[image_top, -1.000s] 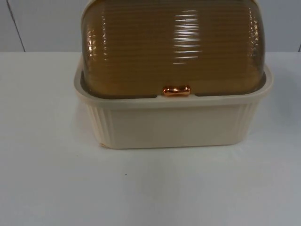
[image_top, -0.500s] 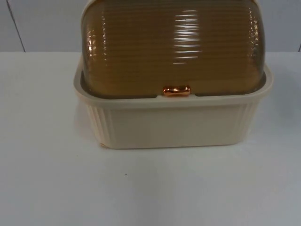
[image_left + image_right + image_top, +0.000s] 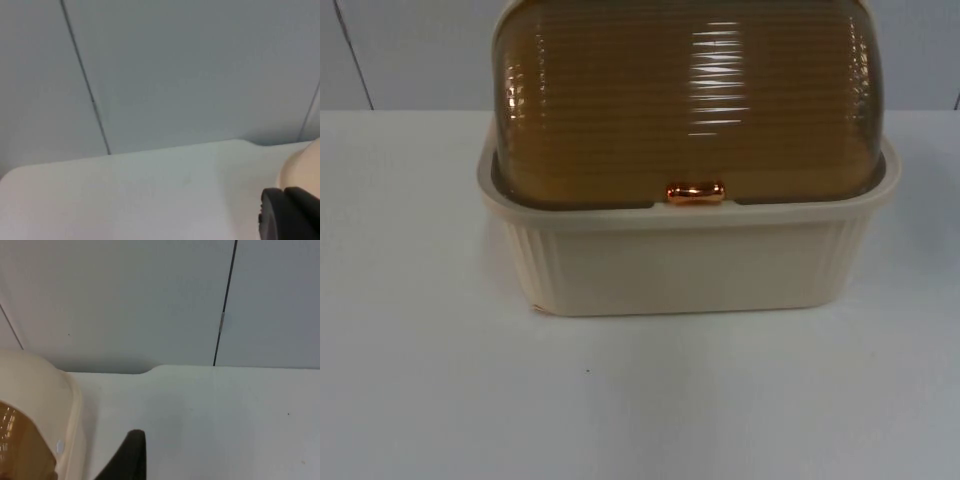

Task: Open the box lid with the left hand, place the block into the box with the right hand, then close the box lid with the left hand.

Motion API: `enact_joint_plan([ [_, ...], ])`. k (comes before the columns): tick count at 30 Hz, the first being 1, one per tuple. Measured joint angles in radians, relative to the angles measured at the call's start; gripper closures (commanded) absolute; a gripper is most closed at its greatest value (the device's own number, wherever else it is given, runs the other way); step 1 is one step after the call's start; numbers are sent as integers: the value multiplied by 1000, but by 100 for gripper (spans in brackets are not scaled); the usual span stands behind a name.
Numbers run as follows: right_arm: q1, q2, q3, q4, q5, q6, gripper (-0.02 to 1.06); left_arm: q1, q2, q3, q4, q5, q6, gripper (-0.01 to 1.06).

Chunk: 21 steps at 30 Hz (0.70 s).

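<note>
On white table (image 3: 420,400), cream box (image 3: 690,265), amber lid (image 3: 685,100) closed, unchanged, both tools' states seemingly indeterminable.

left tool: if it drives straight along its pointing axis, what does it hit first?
Probably bare table, then the grey wall behind it. The left tool's fingertip sits beside the box corner, which lies off to the side of that line. Depth is unclear, so the box could be grazed.

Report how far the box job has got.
Nothing looks done yet. The brown lid sits shut on the cream box, its copper handle at the front rim and untouched. Nothing is in hand: a fingertip of the left gripper and one of the right gripper wait beside the box over the white table. Opening, loading a block and closing all remain.
</note>
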Motion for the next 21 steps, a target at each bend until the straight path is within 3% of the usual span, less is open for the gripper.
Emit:
enact_joint_plan([
  [1,0,0,0,3,2,0,0,-7,0,0,0,-4,-10,88],
  [3,0,0,0,4,11,0,0,-12,0,0,0,-15,-22,65],
  [4,0,0,0,4,16,0,0,-12,0,0,-2,-22,-24,49],
  [5,0,0,0,4,19,0,0,-12,0,0,-4,-24,-26,22],
  [6,0,0,0,4,19,0,0,-12,0,0,-8,-24,-28,2],
  [21,0,-14,0,5,20,0,0,-12,-2,0,-29,-28,-50,0],
])
